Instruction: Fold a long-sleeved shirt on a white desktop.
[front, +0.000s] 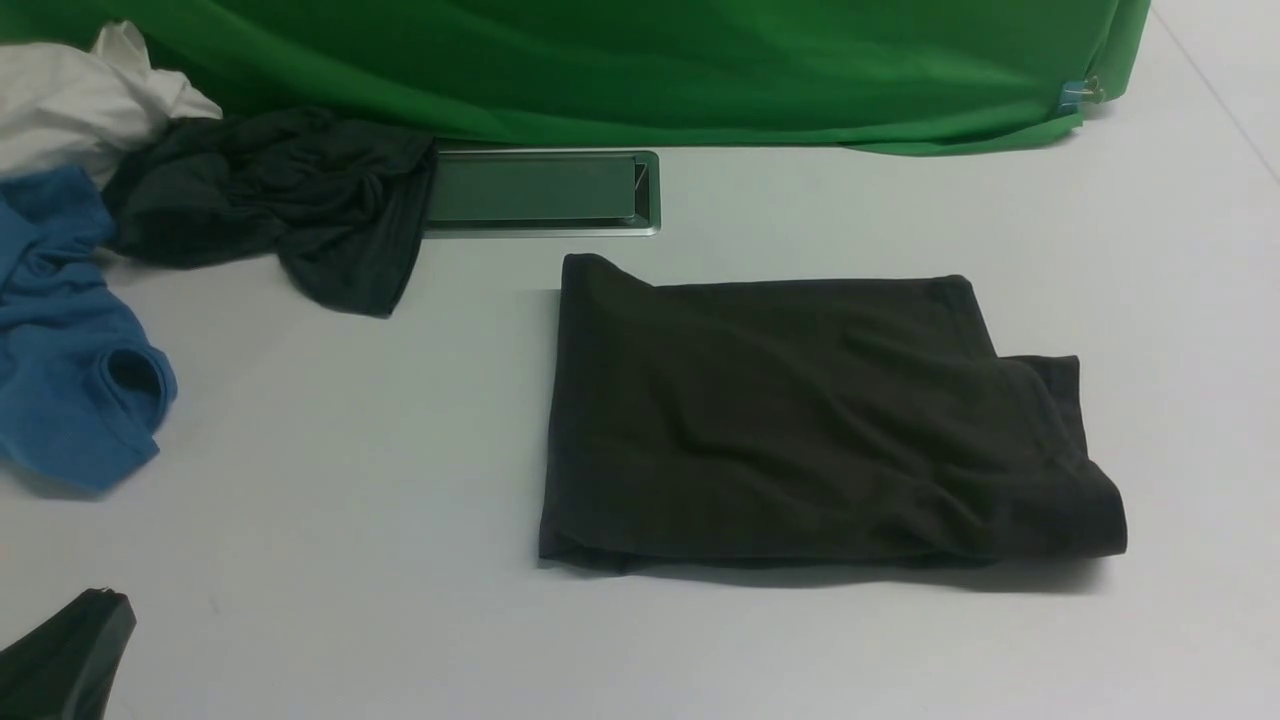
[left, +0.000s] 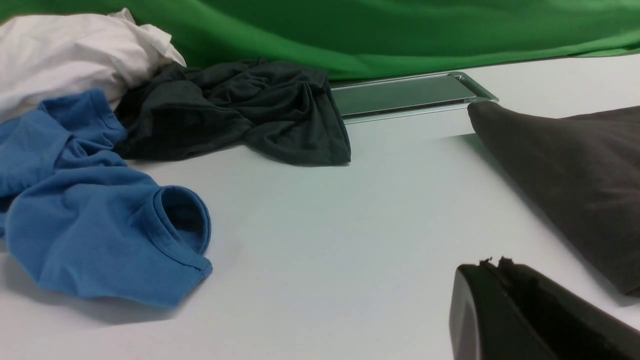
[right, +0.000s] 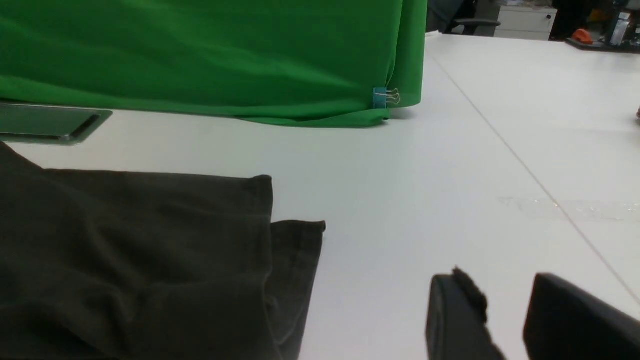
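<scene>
Looks like the folding is basically done: the long-sleeved shirt (front: 800, 420) sits as a compact, roughly rectangular bundle flat on the white desk (front: 400, 600), with one layer poking out on the robot's right side and a few wrinkles on top. Both arms sit clear of it.

The left pincer (left: 492, 270) is well above the desk with its jaws pressed together and nothing between them; the shirt is off to its right and a bit ahead, close but not touching. The right pincer (right: 505, 295) has its jaws a little apart, also empty, with the shirt's stepped edge to its left and ahead, some bare desk between.

My guess is nothing's left except maybe tidying that sticking-out layer, which would mean a gentle pinch at that right edge.
</scene>
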